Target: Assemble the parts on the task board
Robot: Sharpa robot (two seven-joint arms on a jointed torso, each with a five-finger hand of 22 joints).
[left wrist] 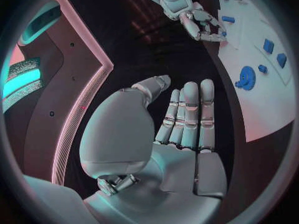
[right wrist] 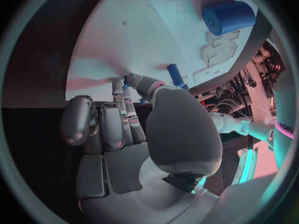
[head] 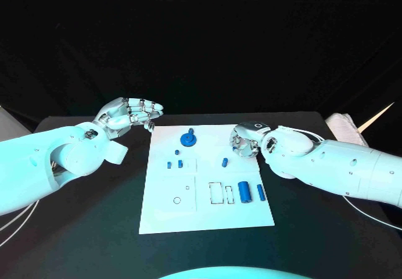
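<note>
While the board (head: pixel 172 218) lies flat in the middle of the black bench (head: pixel 318 232), we see the left hand (head: pixel 130 116) raised just off the board's far left corner. Its fingers (left wrist: pixel 190 115) are stretched side by side with the thumb apart, and they hold nothing. The right hand (head: pixel 246 139) hangs over the board's right edge near the far end. Its fingers (right wrist: pixel 118 127) are curled in towards the palm; whether anything is pinched at their tips we cannot tell.

On the board, a blue gear (head: pixel 189 139) with an upright peg sits near the far end. Closer in on the left lie three small blue blocks (head: pixel 176 160), close together. A short pin (head: pixel 225 162) lies towards the right, just beside the right hand. Nearer the robot, a thick cylinder (head: pixel 244 192) and a thinner rod (head: pixel 261 192) lie side by side, next to two rectangular slots (head: pixel 221 192). Small holes (head: pixel 178 200) mark the board's near left part.
</note>
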